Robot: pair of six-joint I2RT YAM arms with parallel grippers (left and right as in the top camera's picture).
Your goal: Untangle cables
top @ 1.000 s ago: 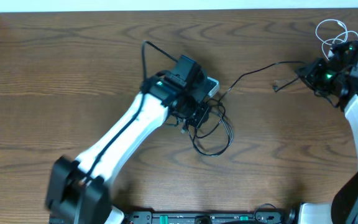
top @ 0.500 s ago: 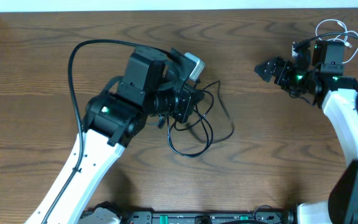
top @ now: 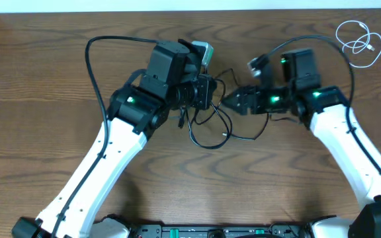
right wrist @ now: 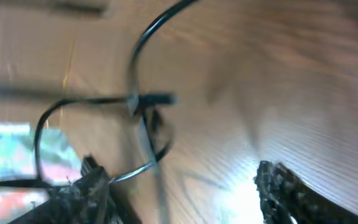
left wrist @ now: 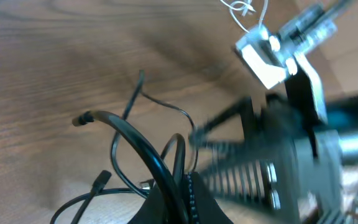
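Note:
A tangle of thin black cables [top: 210,129] hangs in loose loops from my left gripper, over the table's middle. My left gripper [top: 204,92] hangs over its top edge, shut on a black strand [left wrist: 160,168] that runs between its jaws [left wrist: 179,196]. My right gripper [top: 232,103] points left at the tangle from the right, open. In the right wrist view its two fingers [right wrist: 86,193] stand wide apart, with a thin black loop [right wrist: 138,118] in the air just ahead of its left finger. A thin white cable [top: 357,36] lies coiled alone at the far right corner.
Thick black cords arch off both arms, one at the left [top: 92,63] and one at the right [top: 348,63]. The pale wall edge [top: 190,5] bounds the table's far side. The two grippers sit only a few centimetres apart at the tangle.
My right arm has swung from the far right corner to the tangle, and its jaws have gone from shut to open. My left gripper has shifted a little, still shut on the black cable.

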